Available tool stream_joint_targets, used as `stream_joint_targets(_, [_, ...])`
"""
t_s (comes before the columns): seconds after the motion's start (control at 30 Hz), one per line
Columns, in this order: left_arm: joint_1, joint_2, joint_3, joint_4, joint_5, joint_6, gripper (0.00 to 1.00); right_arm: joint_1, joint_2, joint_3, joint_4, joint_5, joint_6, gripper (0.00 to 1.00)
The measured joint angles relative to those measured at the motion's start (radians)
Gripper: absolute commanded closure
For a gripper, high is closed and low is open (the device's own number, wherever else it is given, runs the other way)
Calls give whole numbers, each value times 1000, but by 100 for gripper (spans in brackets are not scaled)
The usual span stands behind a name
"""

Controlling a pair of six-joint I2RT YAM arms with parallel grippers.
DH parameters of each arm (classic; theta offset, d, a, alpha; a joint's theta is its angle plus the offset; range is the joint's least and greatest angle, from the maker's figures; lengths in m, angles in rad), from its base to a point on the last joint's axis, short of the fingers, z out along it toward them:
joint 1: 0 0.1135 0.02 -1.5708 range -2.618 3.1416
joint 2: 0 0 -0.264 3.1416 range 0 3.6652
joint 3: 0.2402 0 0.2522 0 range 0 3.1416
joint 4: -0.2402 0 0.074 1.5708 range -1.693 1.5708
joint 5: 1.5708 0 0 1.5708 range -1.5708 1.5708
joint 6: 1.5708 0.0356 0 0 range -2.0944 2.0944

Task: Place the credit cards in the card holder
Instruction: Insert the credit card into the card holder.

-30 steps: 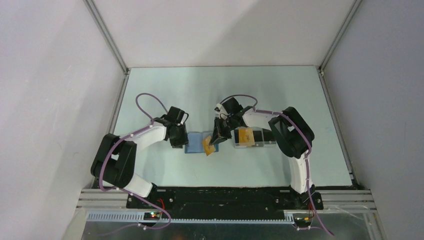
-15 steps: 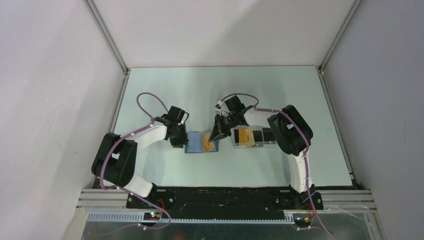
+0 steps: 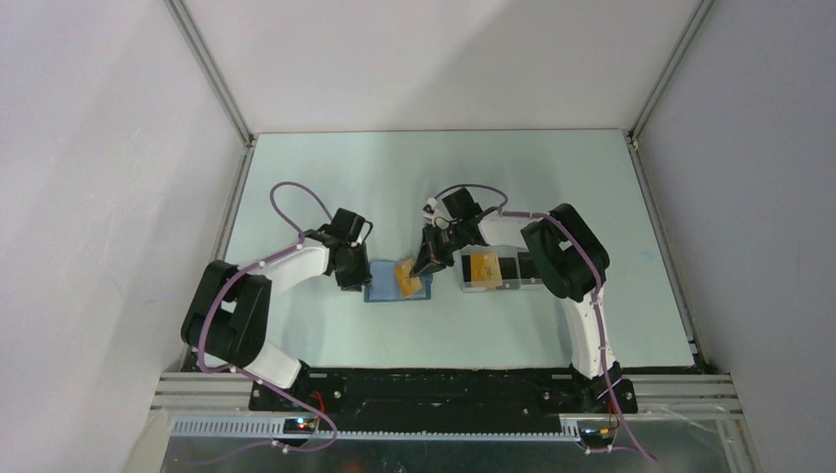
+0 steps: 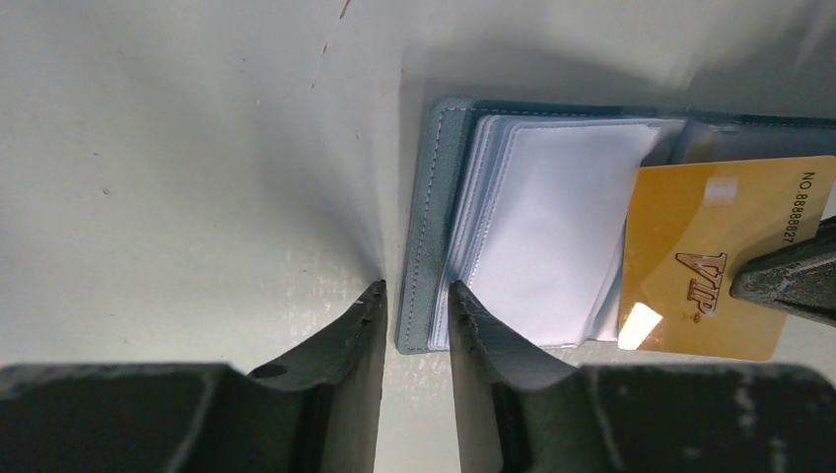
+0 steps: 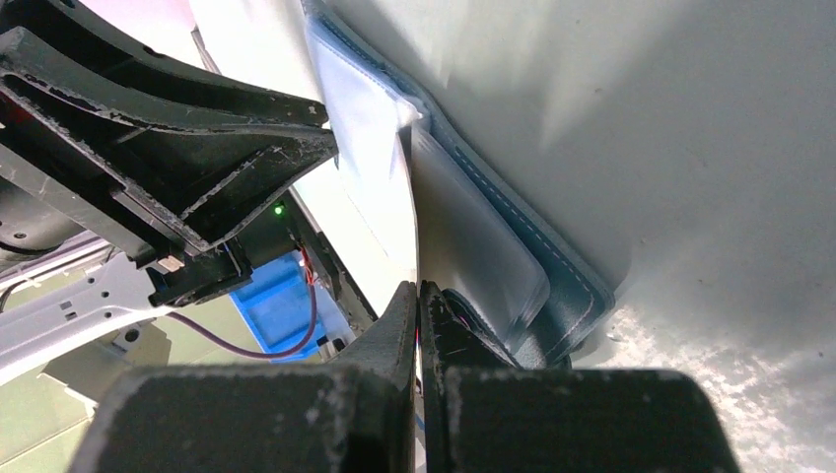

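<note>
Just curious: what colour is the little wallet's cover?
Blue; the card holder shows best in the left wrist view.

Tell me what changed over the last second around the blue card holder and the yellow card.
The right claw, shut on the yellow card, carried it slightly up-left in the top view, over the card holder's right half. The left claw closed slightly on the holder's left cover. The holder, the clear tray and its cards stayed put.

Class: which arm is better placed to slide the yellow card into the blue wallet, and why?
Right. Its gripper already pinches the yellow card over the open wallet; the left gripper is part open over the wallet's cover edge.
</note>
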Motion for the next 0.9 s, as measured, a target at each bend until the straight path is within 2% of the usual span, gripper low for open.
stream_joint_targets(0.47, [0,5,5,-4,6,6,66,27,25,13,72,-69,-9,100])
stream_joint_targets(0.9, [0,6,5,0,13,14,67,27,26,4,136,5,-12,100])
